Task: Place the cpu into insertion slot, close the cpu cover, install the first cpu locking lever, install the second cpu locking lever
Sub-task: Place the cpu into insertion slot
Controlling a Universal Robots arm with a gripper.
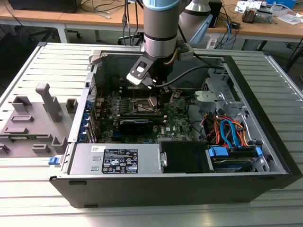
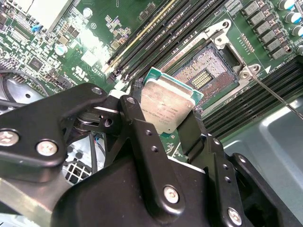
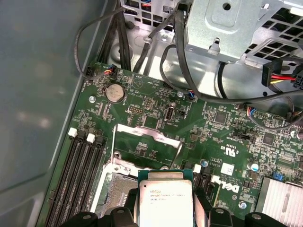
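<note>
While the pincer (image 2: pixel 164 120) clamps the cpu (image 2: pixel 168 101), the first wrist view shows the cpu cover (image 3: pixel 142 131) raised.

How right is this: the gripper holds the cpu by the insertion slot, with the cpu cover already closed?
Wrong on the cover: the first wrist view shows the cpu cover swung open, the insertion slot bare. The gripper does hold the cpu by it.

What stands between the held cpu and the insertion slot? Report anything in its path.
Nothing visible does. The gripper grips the cpu by its edges, close over the insertion slot, whose contact field lies bare. In the first wrist view the cpu cover stands swung up off the socket, clear of the path.
</note>
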